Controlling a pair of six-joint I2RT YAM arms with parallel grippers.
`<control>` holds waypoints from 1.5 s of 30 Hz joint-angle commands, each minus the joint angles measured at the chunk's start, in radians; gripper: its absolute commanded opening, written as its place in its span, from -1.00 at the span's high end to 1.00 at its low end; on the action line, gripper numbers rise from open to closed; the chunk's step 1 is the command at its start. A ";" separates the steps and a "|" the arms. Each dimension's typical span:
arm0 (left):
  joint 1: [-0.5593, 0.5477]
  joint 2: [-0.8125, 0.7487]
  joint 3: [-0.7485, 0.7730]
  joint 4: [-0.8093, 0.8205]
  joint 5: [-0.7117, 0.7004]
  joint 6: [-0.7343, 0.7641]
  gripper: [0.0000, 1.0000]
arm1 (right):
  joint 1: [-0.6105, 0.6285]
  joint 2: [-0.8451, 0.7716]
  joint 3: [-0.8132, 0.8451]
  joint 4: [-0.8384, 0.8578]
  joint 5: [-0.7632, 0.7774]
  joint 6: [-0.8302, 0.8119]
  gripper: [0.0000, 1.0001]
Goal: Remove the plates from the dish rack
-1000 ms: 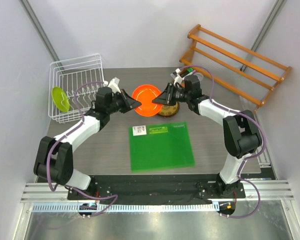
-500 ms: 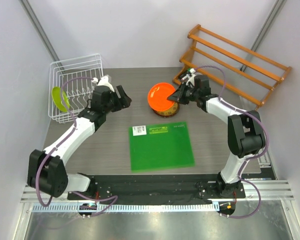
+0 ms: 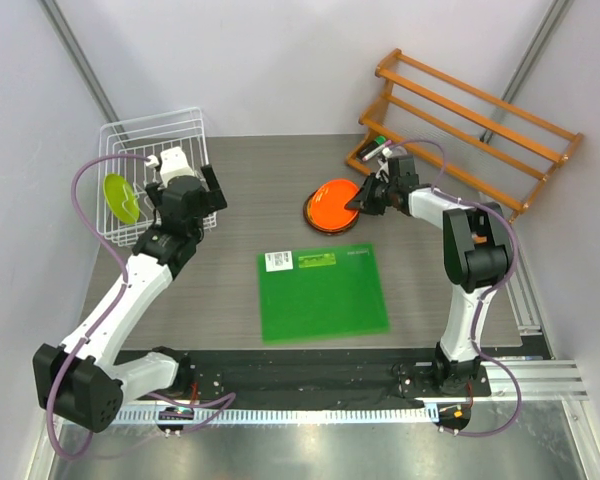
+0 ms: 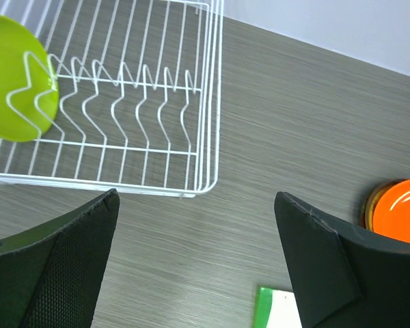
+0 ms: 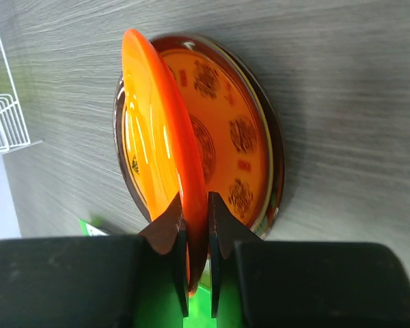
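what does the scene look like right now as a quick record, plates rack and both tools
rack contents: lime green plate, upright between prongs at one end of the dish rack
unloaded: orange plate, patterned plate
stack: patterned plate flat on the table, orange plate tilted over it
right tool: shut on the orange plate's rim
left tool: open, empty, near the rack's corner
left to unload: lime green plate

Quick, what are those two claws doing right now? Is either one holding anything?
Left gripper: open, holding nothing.
Right gripper: closed on the edge of the orange plate.
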 commanded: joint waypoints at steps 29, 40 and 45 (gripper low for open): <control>0.174 0.083 0.054 -0.042 -0.049 -0.005 -0.99 | 0.074 -0.088 0.181 -0.382 0.441 -0.260 -0.63; 0.384 0.166 0.071 0.010 -0.067 0.006 -0.99 | 0.078 -0.168 0.127 -0.344 0.498 -0.253 -0.66; 0.465 0.236 0.065 0.119 -0.052 0.020 -0.99 | 0.078 -0.170 0.124 -0.332 0.466 -0.256 -0.66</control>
